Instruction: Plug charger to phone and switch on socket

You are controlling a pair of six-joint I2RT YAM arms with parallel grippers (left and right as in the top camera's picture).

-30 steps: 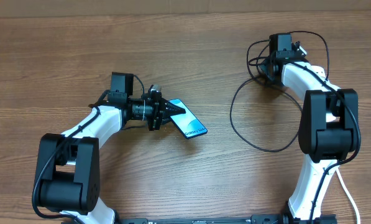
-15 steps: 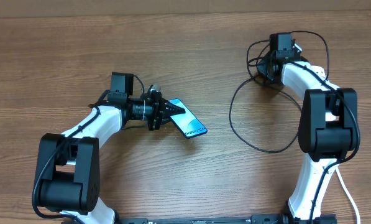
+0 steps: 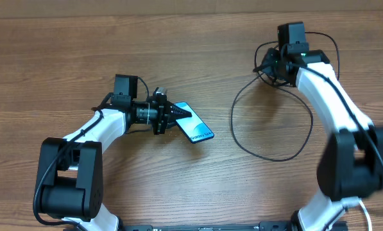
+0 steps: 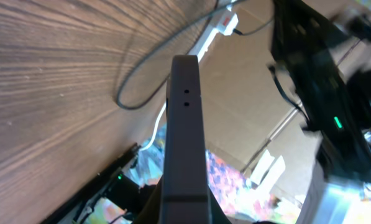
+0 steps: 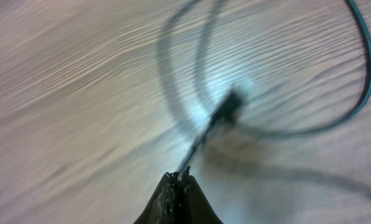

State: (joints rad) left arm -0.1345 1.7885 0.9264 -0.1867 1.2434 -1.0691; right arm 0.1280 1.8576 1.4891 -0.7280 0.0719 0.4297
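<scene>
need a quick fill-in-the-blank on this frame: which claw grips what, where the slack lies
The left claw is clamped on the ___. The right claw pinches the thin black ___. Its slack lies looped on the wooden ___.
Missing: phone; charger; table.

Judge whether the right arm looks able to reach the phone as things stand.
Probably yes: only bare table and the slack charger loop lie between the right hand and the phone, whose free end the left hand leaves exposed.

White arm links (image 3: 104,126), black joints (image 3: 69,176), black fingers (image 3: 179,114)
</scene>
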